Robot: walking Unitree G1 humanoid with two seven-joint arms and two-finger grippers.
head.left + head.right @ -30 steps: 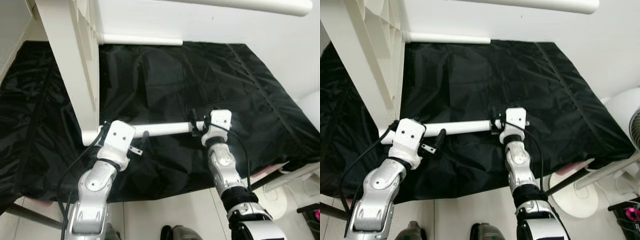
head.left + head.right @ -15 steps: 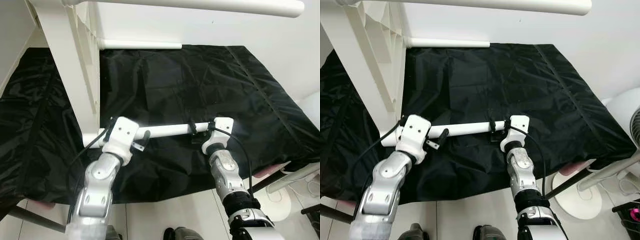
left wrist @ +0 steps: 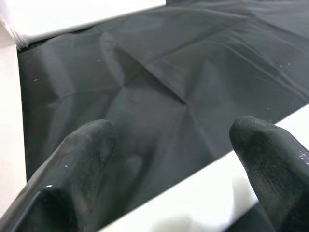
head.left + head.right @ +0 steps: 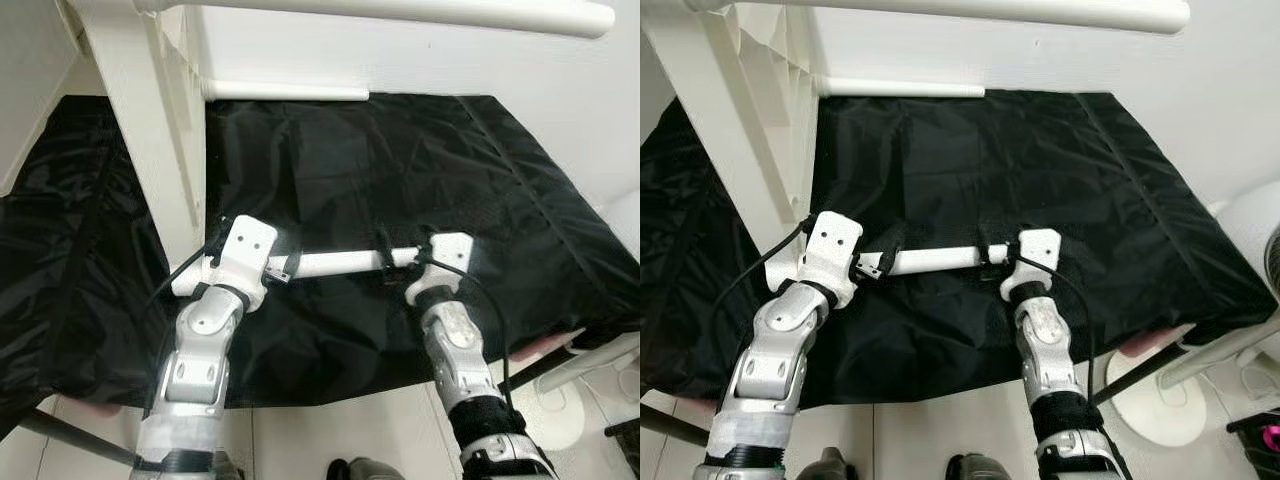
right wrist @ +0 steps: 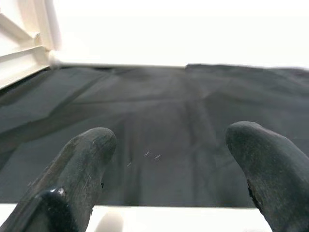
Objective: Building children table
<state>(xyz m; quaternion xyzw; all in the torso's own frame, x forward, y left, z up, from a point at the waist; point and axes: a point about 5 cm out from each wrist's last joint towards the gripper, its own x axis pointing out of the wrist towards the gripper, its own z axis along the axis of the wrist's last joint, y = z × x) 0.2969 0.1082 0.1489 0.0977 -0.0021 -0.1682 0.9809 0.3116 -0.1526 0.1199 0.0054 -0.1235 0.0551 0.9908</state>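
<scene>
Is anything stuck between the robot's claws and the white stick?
Nothing visible stands between them. The left gripper and the right gripper are both right at the white rod, with their fingers spread around it. Under the rod lies the black sheet, and the white frame stands by its left end.

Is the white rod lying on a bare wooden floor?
No, the white rod lies across a black sheet spread beneath it, between the two end effectors.
</scene>
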